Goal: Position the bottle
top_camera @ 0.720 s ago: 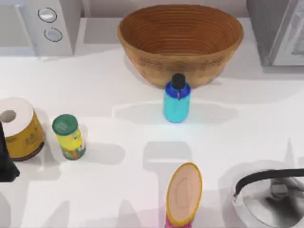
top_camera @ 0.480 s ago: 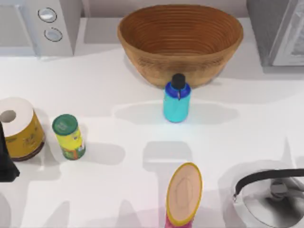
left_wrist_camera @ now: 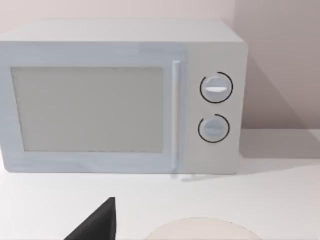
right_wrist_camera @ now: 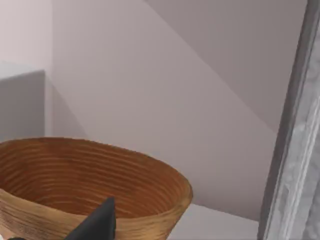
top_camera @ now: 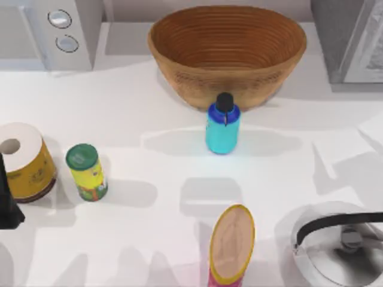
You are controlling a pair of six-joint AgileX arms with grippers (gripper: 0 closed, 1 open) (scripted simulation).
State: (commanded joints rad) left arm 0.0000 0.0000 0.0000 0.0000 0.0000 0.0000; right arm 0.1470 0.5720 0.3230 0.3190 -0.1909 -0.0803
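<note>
Woven brown basket (right_wrist_camera: 90, 185) before a pale wall (right_wrist_camera: 165, 90), dark fingertip (right_wrist_camera: 97, 222) below.

The bottle (top_camera: 222, 130) stands just before the basket (top_camera: 227, 54), with the can (top_camera: 87, 172) well left.

Bathing the white table (top_camera: 119, 119) in bright, even light from overhead, casting soft grey shadows to the right of the yellow can (top_camera: 87, 172) and either side of the bottle (top_camera: 222, 129). Throwing broad, blurry-edged arm shadows across the table's near and right parts. Glinting mildly off the kettle (top_camera: 341, 248). Falling flat and soft on the microwave (left_wrist_camera: 120, 95), laying a slanting shadow over the wall behind the basket (right_wrist_camera: 85, 185)
</note>
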